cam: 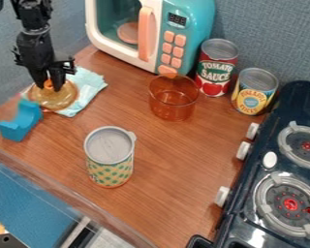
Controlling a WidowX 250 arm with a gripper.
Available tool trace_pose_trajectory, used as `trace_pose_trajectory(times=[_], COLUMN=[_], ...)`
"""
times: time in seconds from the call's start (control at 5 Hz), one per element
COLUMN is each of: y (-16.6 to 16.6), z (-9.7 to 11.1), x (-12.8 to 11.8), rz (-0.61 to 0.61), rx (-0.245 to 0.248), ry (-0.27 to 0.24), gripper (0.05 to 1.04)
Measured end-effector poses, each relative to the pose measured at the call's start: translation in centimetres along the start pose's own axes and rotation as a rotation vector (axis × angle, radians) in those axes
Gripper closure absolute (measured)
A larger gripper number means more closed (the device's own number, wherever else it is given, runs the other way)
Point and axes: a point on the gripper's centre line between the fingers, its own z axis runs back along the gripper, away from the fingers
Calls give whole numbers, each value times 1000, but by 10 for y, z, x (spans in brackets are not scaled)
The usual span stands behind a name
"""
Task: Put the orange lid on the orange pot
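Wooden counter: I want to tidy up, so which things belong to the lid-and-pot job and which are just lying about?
For the job: orange lid, orange pot, gripper at the lid.

Just lying about: pale blue cloth under the lid, blue curved block, green-patterned can, red-labelled can, yellow-labelled can, toy microwave, toy stove.

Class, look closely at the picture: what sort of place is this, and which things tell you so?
It looks like a toy kitchen set up on a wooden counter. The small teal microwave, the toy stove with its burners and knobs, and the tomato sauce can show it.
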Motion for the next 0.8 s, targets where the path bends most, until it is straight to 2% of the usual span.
trace_pose_trajectory(times=[0.2,0.4,0.6,0.8], y=[7,29,77,118], z=[15,53,75,88], x=[-1,-10,-13,-18], rz=[-1,-41,-128,-173], rx=[37,-8,18,65], ry=[18,105,130,134], gripper=[704,704,704,704])
